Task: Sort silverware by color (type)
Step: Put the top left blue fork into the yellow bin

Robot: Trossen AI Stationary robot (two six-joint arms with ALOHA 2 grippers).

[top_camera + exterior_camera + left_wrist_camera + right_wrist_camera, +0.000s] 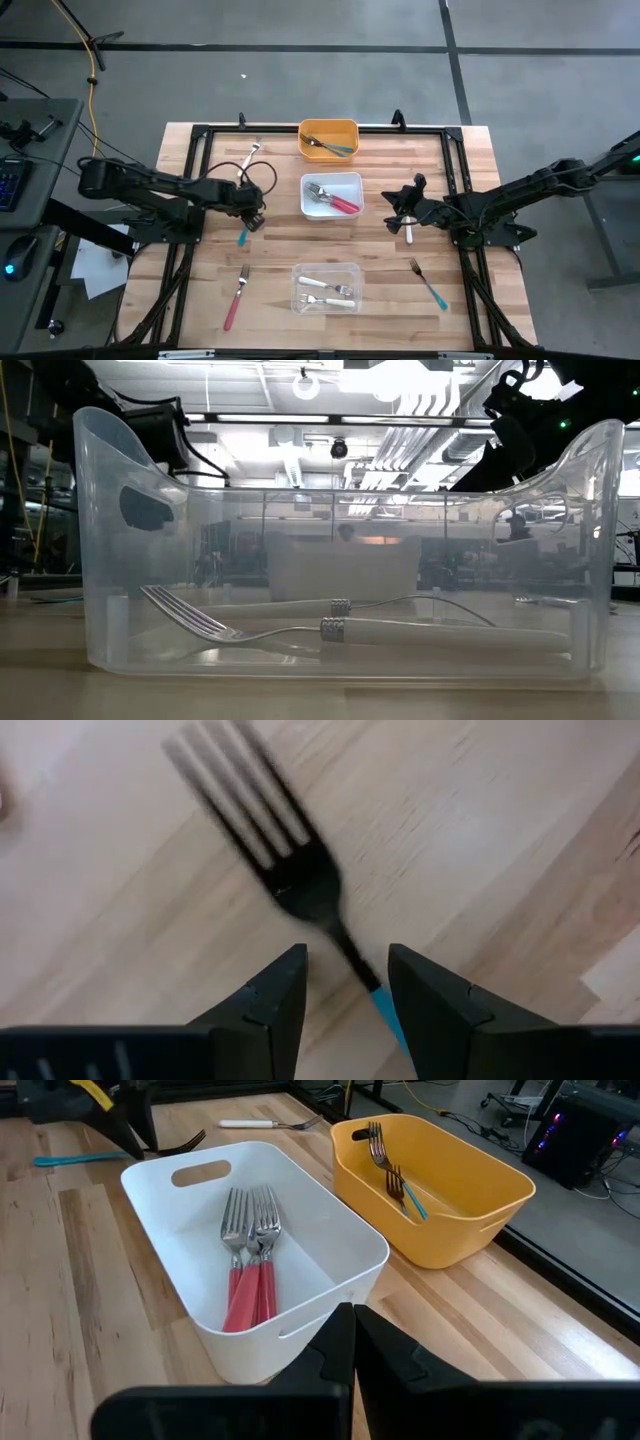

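My left gripper (254, 219) is open, low over a teal-handled fork (243, 237). In the left wrist view its fingers stand on either side of the fork's neck (345, 948), where the teal handle (386, 1012) begins. The fork lies on the table. My right gripper (352, 1338) is shut and stands right of the white bin (332, 195). A white fork handle (408, 233) shows just beside it in the high view. The loose forks are two white ones (250, 157), a pink one (236, 298) and two teal ones (428, 283). My right gripper is shut high over the white fork handle (408, 233). The fork does not show in the right wrist view, and the gripper is too high to touch the fork.
The orange bin (440, 1185) at the far side holds teal forks. The white bin (250, 1250) in the middle holds pink forks. The clear bin (340, 540) near the front edge holds white forks. A black frame (200, 135) runs around the table's edges.
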